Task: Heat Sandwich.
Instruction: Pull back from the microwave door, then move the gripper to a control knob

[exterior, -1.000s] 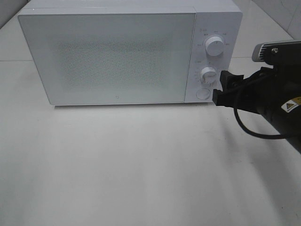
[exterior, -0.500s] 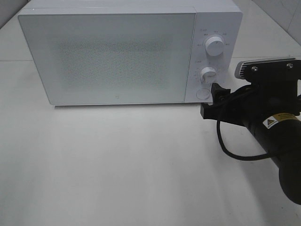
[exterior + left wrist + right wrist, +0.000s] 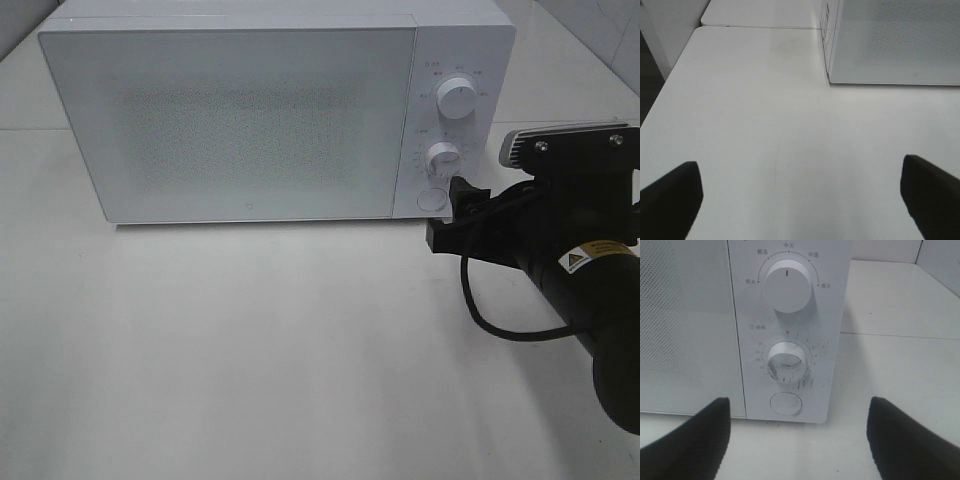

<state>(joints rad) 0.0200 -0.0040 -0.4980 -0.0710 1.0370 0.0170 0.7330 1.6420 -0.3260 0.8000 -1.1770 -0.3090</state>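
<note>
Only its wrist view shows the left tool, spread wide.

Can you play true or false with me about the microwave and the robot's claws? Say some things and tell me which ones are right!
1. The microwave has its door shut. True.
2. A sandwich sits on the table in front of the microwave. False: no sandwich shows in any view.
3. The right gripper is close to the round button below the lower knob. True.
4. The right gripper is clamped on the top knob. False: its jaws stand open and hold nothing.
5. The left gripper is open above the table. True.
</note>
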